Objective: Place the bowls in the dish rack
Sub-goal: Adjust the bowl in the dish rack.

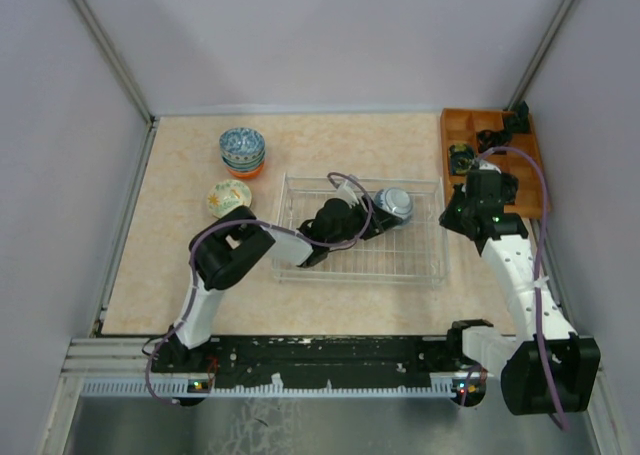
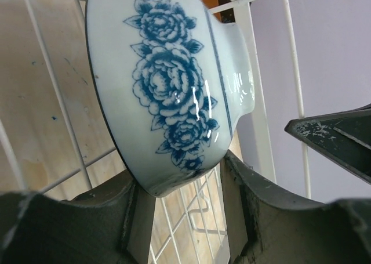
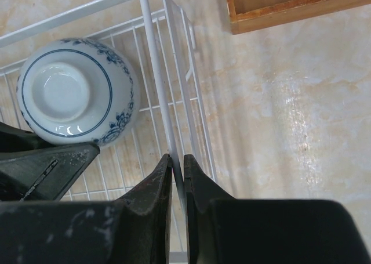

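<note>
Where the bowl [image 1: 394, 203] lies upside down in the far right corner of the rack [image 1: 420, 267], the left gripper [image 1: 368, 208] straddles its rim, jaws released. The right gripper [image 3: 177, 166] is clenched on the rack's right rim wire. More bowls [image 1: 242, 150] sit near the far left corner of the tabletop [image 1: 170, 275].

Both arms share one build: white, boxy link shells set between rounded matte-black joint housings. The left arm [image 1: 213, 280], at the lower left of the overhead view, carries a lilac-grey cable [image 1: 215, 230] that arcs off its black elbow housing and runs to the base. The right arm [image 1: 520, 275], at the lower right, has a second cable [image 1: 543, 275] of the same colour along its outer side, and small green lights glow on its black wrist. Both bases are black and sit on a black rail [image 1: 330, 360] edged below by a pale toothed strip. The left claw [image 2: 181, 177] and right claw [image 3: 177, 159] have thick, wedge-shaped black fingers [image 3: 148, 212], scuffed with pale flecks.
</note>
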`<state>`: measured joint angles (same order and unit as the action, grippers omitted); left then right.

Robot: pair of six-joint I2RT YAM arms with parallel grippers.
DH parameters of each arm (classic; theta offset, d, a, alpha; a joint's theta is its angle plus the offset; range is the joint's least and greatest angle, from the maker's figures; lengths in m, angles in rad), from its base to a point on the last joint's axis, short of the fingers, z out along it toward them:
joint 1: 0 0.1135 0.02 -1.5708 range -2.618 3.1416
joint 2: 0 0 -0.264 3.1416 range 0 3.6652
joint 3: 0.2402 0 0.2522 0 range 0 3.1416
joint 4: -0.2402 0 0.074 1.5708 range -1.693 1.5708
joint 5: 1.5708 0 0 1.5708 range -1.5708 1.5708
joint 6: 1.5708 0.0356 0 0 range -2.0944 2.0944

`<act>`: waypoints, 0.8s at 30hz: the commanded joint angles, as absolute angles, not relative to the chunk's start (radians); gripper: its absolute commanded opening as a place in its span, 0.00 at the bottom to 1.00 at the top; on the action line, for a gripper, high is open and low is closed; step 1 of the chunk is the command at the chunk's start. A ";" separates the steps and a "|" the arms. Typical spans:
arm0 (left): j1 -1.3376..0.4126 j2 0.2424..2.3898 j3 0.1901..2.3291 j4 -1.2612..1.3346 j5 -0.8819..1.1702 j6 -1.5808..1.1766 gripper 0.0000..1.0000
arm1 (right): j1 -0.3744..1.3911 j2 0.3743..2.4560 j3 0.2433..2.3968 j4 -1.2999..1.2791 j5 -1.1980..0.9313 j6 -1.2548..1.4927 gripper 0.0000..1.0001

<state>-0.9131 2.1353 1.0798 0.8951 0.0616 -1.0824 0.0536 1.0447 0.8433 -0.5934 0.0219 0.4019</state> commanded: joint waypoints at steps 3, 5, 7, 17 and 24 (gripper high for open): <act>-0.908 2.110 1.092 0.781 0.031 -1.012 0.47 | 0.052 1.020 0.838 -0.555 -0.041 0.439 0.08; -0.907 2.102 1.099 0.768 0.028 -0.996 0.43 | 0.052 1.019 0.838 -0.555 -0.041 0.439 0.08; -0.908 2.093 1.109 0.749 0.025 -0.978 0.36 | 0.052 1.019 0.837 -0.554 -0.042 0.440 0.08; -0.918 2.050 1.209 0.614 0.024 -0.866 0.20 | 0.052 1.022 0.835 -0.550 -0.047 0.440 0.09; -0.928 2.027 1.282 0.541 0.026 -0.804 0.20 | 0.052 1.024 0.834 -0.548 -0.052 0.440 0.09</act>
